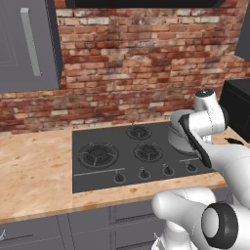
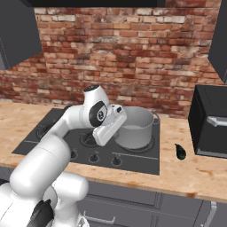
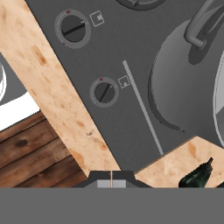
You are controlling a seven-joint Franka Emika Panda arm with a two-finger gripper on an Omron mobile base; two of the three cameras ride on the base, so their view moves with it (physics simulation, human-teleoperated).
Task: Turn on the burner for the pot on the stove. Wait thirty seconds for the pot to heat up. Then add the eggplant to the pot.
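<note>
I see the brushed-metal pot (image 2: 135, 127), wide and straight-walled, sitting on the right burner of the flat dark stove (image 1: 105, 168), whose round black knobs (image 3: 104, 92) line the near edge. The small, glossy, near-black eggplant (image 2: 180, 151) lies on the speckled wooden counter (image 1: 31, 173), right of the stove. My gripper (image 3: 111, 180) hangs above the knobs, fingers pressed together, holding nothing. Rough red brick wall (image 2: 128, 53) behind.
</note>
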